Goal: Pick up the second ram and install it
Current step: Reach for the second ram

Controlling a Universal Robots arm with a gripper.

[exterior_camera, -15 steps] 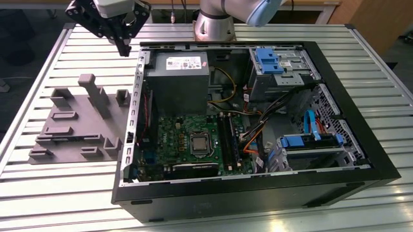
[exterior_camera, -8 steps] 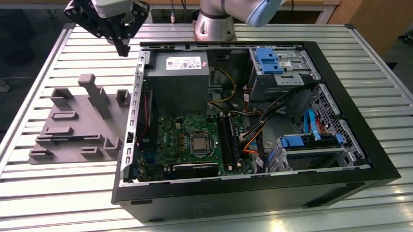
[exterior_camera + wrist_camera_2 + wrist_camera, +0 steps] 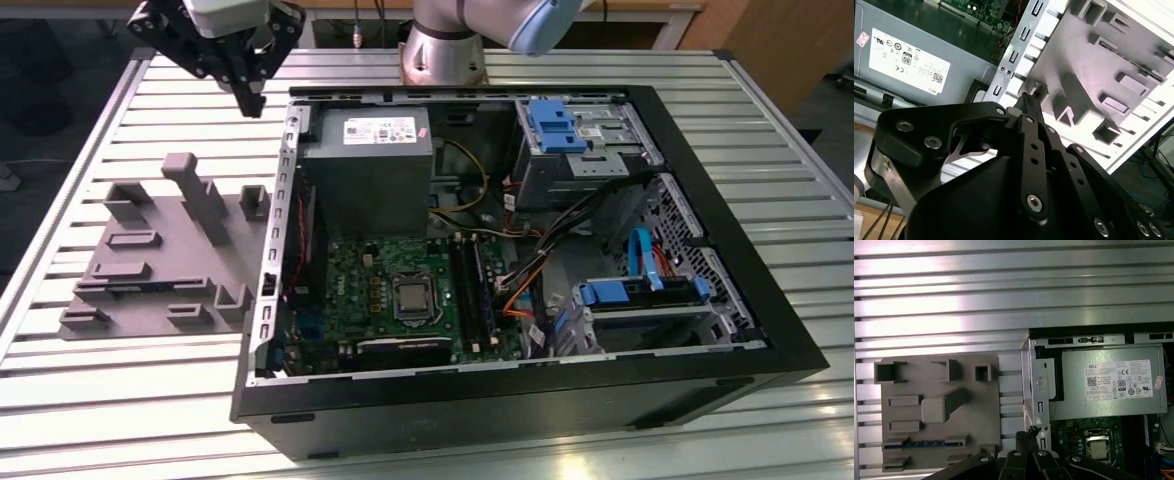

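- I read my black pincer (image 3: 250, 100) as narrow: its tips are drawn together with nothing between them. It hangs over the ribbed metal desk (image 3: 80, 400), beside the open black computer case (image 3: 534, 400).
- The second ram (image 3: 924, 443), a thin blue-green circuit strip, sits well below the pincer, off to the side away from the case. It stands on edge in 1 slot of the grey plastic holder block (image 3: 929, 385).
- Its long axis lies flat along the desk, with 1 end pointing at the case wall.
- I judge it light, stiff and fragile. I would pinch its 2 flat faces mid-length at the exposed edge, clear of the contacts.
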